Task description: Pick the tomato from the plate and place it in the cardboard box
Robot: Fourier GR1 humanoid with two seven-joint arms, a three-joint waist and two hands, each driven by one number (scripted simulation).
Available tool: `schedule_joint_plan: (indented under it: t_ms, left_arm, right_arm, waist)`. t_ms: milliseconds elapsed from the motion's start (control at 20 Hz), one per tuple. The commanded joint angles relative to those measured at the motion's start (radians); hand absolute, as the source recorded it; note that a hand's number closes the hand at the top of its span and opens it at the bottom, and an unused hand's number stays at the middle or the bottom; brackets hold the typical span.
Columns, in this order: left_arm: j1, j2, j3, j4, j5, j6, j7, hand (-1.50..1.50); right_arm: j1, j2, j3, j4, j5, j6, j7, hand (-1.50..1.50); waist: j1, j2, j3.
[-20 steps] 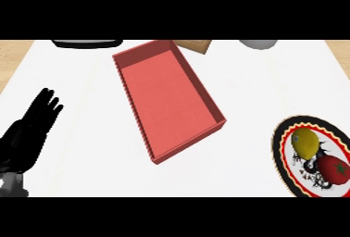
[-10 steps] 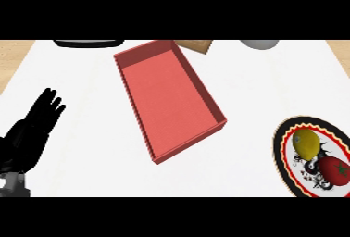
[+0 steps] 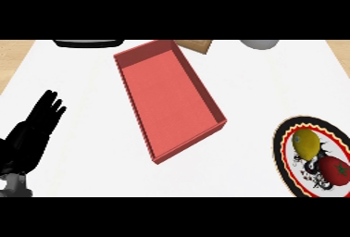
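while you watch the counter, here's the rundown:
tomato (image 3: 335, 168): sitting on the plate (image 3: 284, 139) at your right edge, just beside a yellow fruit (image 3: 307, 142).
box (image 3: 167, 95): red, mid-counter, well apart.
left hand (image 3: 35, 127): resting lower left, fingers straight, holding nothing.

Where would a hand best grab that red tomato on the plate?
Probably from above, fingers round the tomato's rounded sides. It lies near the plate's right side with a yellow fruit close at its upper left, so the right is freer.

Single head view, steeply downward, counter (image 3: 259, 92) close, from the robot's side
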Motion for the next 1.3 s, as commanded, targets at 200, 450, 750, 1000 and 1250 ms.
schedule_joint_plan:
  t_ms: [200, 450, 750, 1000, 1250]
  left_arm:
    - [-0.041, -0.027, 0.032, -0.018, -0.044, 0.006, 0.055, 0.00]
    - [0.009, -0.006, 0.081, -0.027, -0.030, -0.071, 0.035, 0.00]
    - [0.005, -0.071, 0.065, -0.012, -0.083, -0.054, 0.031, 0.00]
    - [-0.002, -0.063, 0.096, -0.008, -0.085, -0.096, 0.036, 0.00]
    - [-0.037, -0.096, 0.086, -0.071, -0.098, -0.057, 0.121, 0.00]
  right_arm:
    - [-0.041, 0.078, -0.007, 0.050, 0.107, 0.023, -0.087, -1.50]
    - [-0.049, 0.115, -0.024, 0.003, 0.133, 0.024, -0.079, -1.50]
    - [-0.036, 0.167, -0.013, 0.008, 0.251, -0.032, -0.086, -1.50]
    - [-0.033, 0.212, -0.007, -0.009, 0.299, -0.011, -0.069, -1.50]
    - [-0.080, 0.259, 0.010, -0.034, 0.339, 0.034, 0.005, -1.50]
  waist:
    - [-0.002, 0.000, 0.000]
    - [0.000, 0.000, 0.000]
    - [0.000, 0.000, 0.000]
    - [0.000, 0.000, 0.000]
    - [0.000, 0.000, 0.000]
